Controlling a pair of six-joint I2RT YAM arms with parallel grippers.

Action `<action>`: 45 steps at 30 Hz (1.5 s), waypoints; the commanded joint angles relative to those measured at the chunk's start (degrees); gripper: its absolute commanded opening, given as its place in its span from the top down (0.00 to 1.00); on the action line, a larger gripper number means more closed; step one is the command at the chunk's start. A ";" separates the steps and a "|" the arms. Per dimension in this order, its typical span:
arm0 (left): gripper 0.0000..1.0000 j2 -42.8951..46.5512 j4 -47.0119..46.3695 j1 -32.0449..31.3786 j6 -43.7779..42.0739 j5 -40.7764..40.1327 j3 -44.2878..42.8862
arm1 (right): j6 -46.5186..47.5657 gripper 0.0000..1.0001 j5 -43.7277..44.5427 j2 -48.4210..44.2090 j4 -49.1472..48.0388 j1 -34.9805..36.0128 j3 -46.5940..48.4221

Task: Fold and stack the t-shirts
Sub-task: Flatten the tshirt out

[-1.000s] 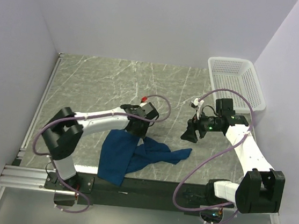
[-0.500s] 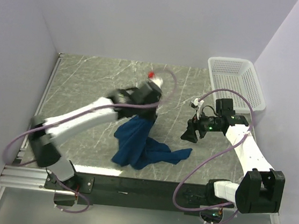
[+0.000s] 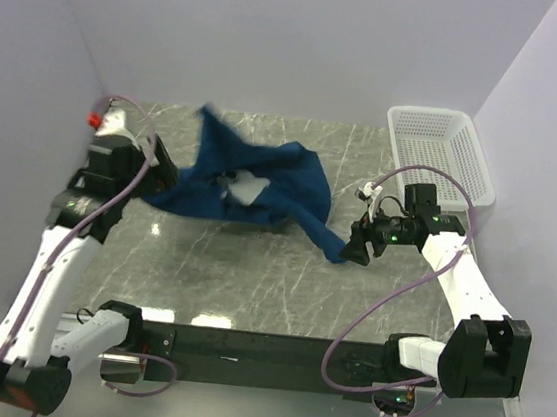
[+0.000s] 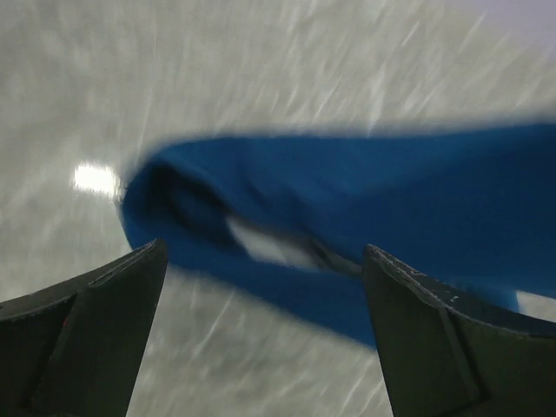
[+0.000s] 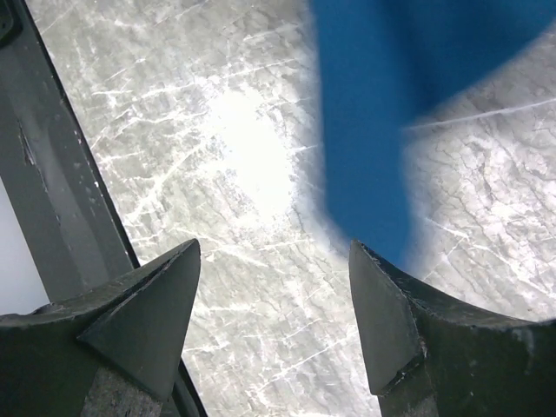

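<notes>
A dark royal-blue cotton t-shirt (image 3: 292, 180) with a pale square print is spread, rumpled, over the far middle of the grey marbled surface (image 3: 251, 276). One tail reaches toward the right edge. The left jaws stand wide with nothing between them, the cloth just beyond. The right jaws are also wide and empty, beside that tail.

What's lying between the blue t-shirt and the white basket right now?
In the top view, marble tabletop, with the right gripper above it, separates the t-shirt from the basket. The right arm's purple cable loops just in front of the basket.
</notes>
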State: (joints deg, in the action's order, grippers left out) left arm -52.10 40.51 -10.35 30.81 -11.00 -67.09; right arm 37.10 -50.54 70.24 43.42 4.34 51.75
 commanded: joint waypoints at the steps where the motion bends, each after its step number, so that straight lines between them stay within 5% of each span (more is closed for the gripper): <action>1: 0.01 1.63 -0.06 1.03 -1.10 6.79 5.82 | 0.16 0.24 -0.43 -1.07 -0.09 -0.38 2.13; 11: 0.02 -0.45 -5.69 1.21 -1.28 12.65 9.51 | 5.52 0.24 -0.79 -0.37 0.80 2.59 0.99; 20: 0.13 -10.38 -10.71 1.21 -0.66 21.99 16.20 | 14.57 0.24 19.43 3.76 -12.38 18.07 1.16; 24: 0.13 -8.91 -11.42 1.21 1.35 20.33 18.39 | 17.38 0.24 18.72 10.95 -15.90 21.75 8.96; 25: 0.12 -4.03 -11.68 1.21 4.49 17.01 20.40 | 18.17 0.24 24.38 15.85 -20.52 28.55 13.77; 36: 0.12 15.96 -5.27 1.38 23.06 11.45 32.11 | 16.08 0.24 37.00 45.50 -26.53 39.77 42.90; 45: 0.12 21.51 -0.09 1.38 23.78 7.84 30.09 | 12.47 0.26 42.89 60.45 -26.37 42.33 58.09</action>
State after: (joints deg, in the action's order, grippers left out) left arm -30.94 38.63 -9.19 53.52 -0.99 -34.94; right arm 51.22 -11.00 128.66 17.93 46.39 103.59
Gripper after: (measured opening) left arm 0.880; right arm 0.747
